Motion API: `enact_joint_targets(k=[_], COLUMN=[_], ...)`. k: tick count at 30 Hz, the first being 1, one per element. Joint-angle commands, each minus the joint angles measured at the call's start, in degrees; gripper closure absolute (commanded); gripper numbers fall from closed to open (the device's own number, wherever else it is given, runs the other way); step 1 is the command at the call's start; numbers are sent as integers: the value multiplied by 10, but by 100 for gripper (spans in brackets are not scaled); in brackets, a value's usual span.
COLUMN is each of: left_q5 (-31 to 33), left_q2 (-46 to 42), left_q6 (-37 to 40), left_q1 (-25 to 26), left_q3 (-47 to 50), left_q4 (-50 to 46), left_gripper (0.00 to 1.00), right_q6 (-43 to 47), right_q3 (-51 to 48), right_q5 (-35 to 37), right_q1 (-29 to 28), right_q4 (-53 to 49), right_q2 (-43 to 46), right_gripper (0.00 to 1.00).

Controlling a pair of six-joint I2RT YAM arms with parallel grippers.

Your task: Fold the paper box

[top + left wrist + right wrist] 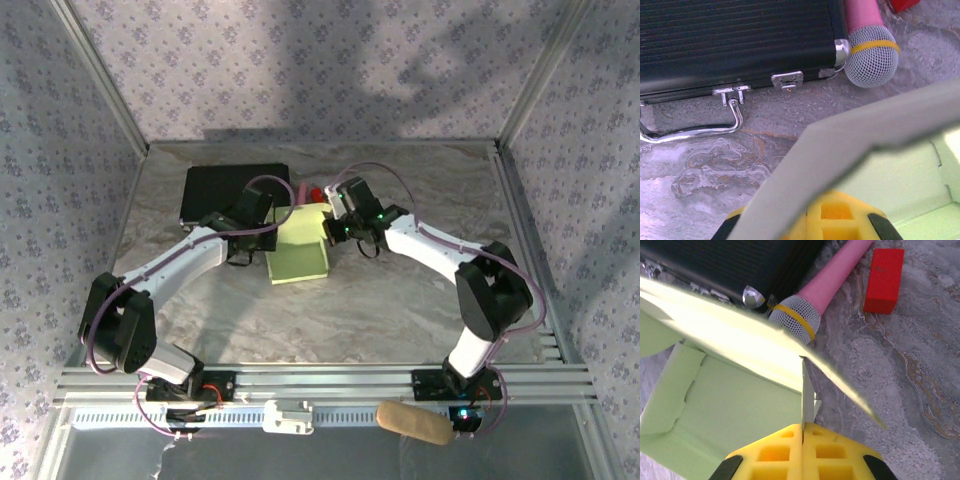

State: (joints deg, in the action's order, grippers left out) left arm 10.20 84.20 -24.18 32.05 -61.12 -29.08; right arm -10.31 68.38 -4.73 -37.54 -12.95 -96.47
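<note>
item: pale light-green thin-card paper box | state: half-folded, stood as an open-topped tray with creased walls raised and its inside showing | pose: broad flap was lifted and tilted over the open inside; a notched side wall stood upright | place: sat on the marbled counter, middle of its far half

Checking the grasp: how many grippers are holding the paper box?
2. The left gripper pinches the box's left flap; the right gripper pinches its right wall.
</note>
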Motion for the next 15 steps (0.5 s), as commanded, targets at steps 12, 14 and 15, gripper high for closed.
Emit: enact_joint_targets(k=[12,14,15], left_q5=[45,47,51], left_q2=[-76,-90,-97], left_q6=[-101,-100,-98], left_q1=[49,53,56], left_q3=[174,195,204], left_q4=[255,281,291], left_gripper=[100,100,100], right_q6=[-127,-127,-128], right_q3=[-106,-119,-126], right_q5=[212,232,240], right_q1=[-122,-135,-139], right_q4=[144,164,171], right_q2=[37,40,40], right_gripper=[100,100,100])
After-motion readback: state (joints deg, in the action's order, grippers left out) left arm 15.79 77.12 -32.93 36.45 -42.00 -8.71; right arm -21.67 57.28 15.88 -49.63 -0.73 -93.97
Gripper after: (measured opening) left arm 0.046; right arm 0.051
